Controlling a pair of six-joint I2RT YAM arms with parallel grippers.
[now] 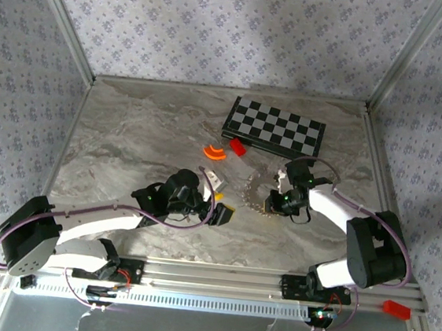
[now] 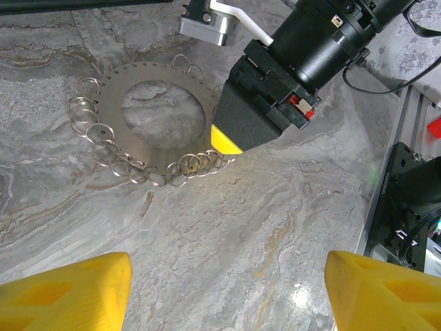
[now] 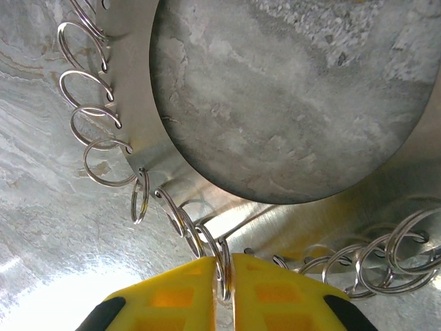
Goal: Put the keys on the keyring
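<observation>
At the right end effector (image 3: 222, 289): slightly open, yellow pads edge-on around one keyring (image 3: 222, 254) that hangs from the rim of the metal disc (image 3: 134, 83). Tipped steeply down onto that rim. Behind it, wrist bent downward, forearm running back to the right, elbow folded high above the base at the near right corner.

At the left end effector (image 1: 220, 198): released, fingers spread wide with nothing but bare counter (image 1: 129, 140) between them. Aimed rightward at the disc, near it, not touching. Behind it, forearm stretched low and nearly level over the counter, shoulder hunched above the base at the near left corner.

Farther out: disc lying flat mid-counter, edged with many more loose rings. Beyond it, orange arc piece (image 1: 214, 152) and red block (image 1: 238, 146) side by side, just in front of the checkerboard (image 1: 274, 128). Whereabouts of the key: cannot tell.
</observation>
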